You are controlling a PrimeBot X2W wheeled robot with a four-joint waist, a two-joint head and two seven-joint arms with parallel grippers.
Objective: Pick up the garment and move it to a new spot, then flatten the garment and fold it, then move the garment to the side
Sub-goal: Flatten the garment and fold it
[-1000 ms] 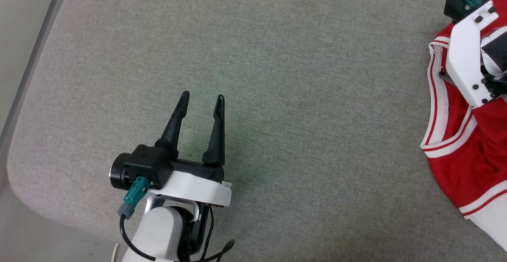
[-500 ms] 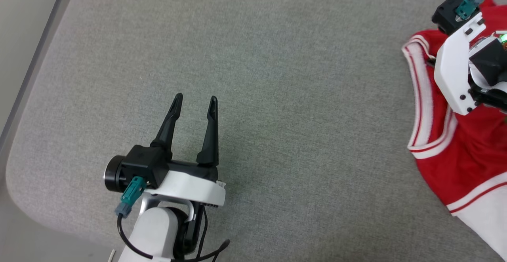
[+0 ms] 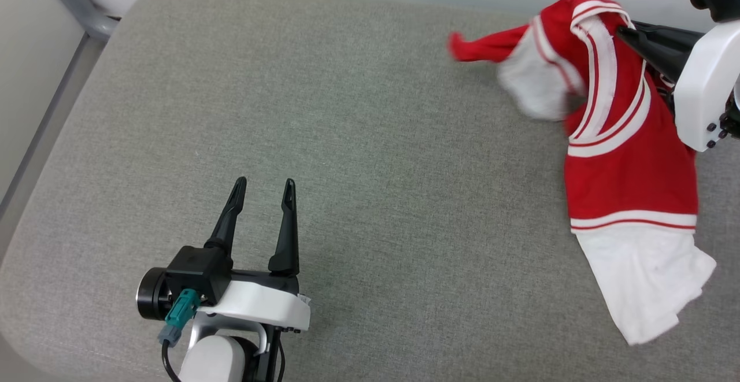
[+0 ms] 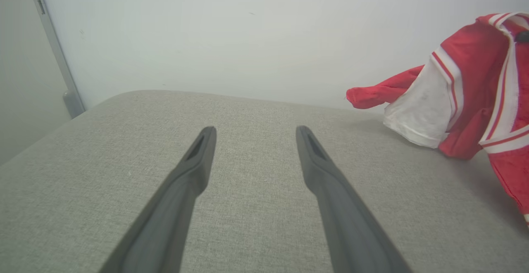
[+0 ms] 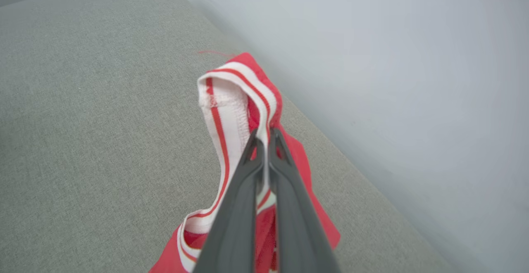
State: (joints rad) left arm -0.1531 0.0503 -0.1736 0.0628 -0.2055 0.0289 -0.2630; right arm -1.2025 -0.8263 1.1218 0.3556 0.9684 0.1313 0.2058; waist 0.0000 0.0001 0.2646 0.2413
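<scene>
The garment (image 3: 630,174), a red jersey with white sleeves and striped trim, hangs lifted at the right of the head view, one white sleeve trailing low. My right gripper (image 3: 621,28) is shut on its striped collar; in the right wrist view the two dark fingers (image 5: 252,169) pinch the trim of the garment (image 5: 231,112). My left gripper (image 3: 263,182) stands open above the grey cushion at the lower left, far from the cloth. In the left wrist view, my left gripper (image 4: 254,130) has nothing between its fingers and the garment (image 4: 467,87) hangs at the right edge.
A grey fabric cushion (image 3: 358,139) carries everything, with rounded corners at the left. A pale wall (image 4: 231,33) runs along its far side, close behind the garment. A grey metal bar (image 3: 75,6) stands at the far left corner.
My right gripper has shut on the collar and raised the garment off the cushion. The head camera has shifted, so the wall and far edge show now. The left gripper stayed open.
</scene>
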